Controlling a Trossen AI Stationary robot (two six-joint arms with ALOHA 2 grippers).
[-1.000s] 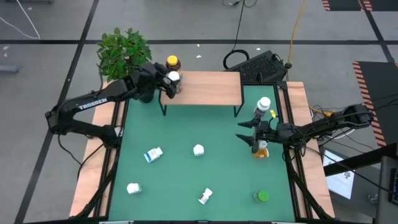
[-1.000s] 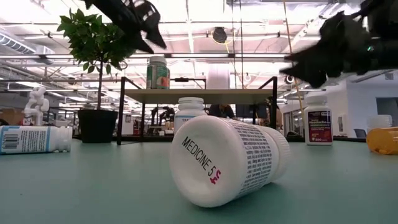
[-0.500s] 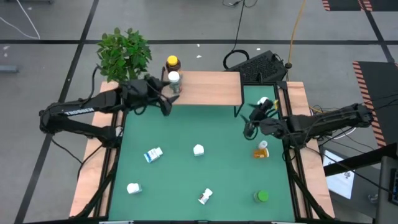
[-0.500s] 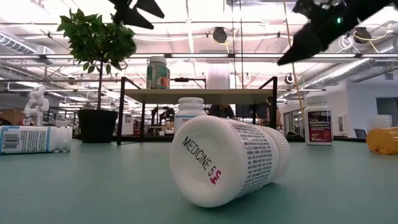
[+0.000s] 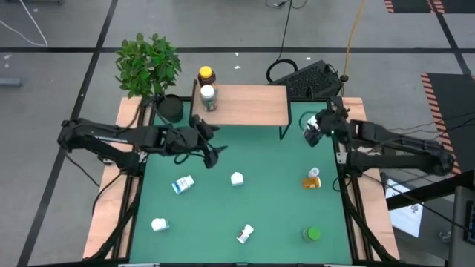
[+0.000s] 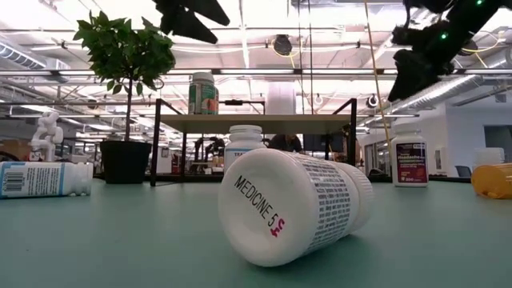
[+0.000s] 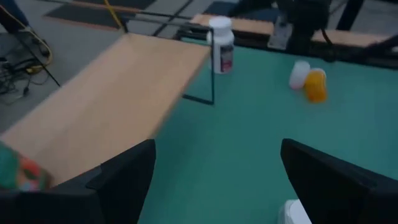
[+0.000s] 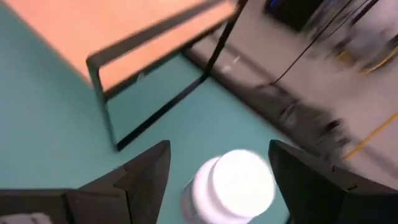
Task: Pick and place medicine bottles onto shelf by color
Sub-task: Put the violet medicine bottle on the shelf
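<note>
The shelf point(image 5: 245, 105) stands at the table's far side. Two medicine bottles stand on its left end: an amber one with a yellow cap point(image 5: 205, 75) and a white-capped one point(image 5: 208, 96). My left gripper point(image 5: 213, 144) hovers open over the green table just in front of the shelf's left part, holding nothing. My right gripper point(image 5: 314, 127) is open above an upright white bottle with a red label point(image 8: 233, 183), near the shelf's right legs, and does not touch it. An orange bottle point(image 5: 312, 179) lies on its side nearer the front.
More bottles are scattered on the green table: white ones point(image 5: 182, 184), point(image 5: 237, 178), point(image 5: 159, 224), point(image 5: 244, 234) and a green one point(image 5: 312, 234). A potted plant point(image 5: 151, 63) stands at the far left beside the shelf. A dark keyboard-like object point(image 5: 315, 78) sits behind the shelf's right end.
My left gripper has drawn back from the white-capped bottle on the shelf's left end, toward the near edge and right, out over the green table; the bottle stays standing. My right gripper has risen from the orange bottle, gone toward the far edge and tipped from nearly level to slanting down.
</note>
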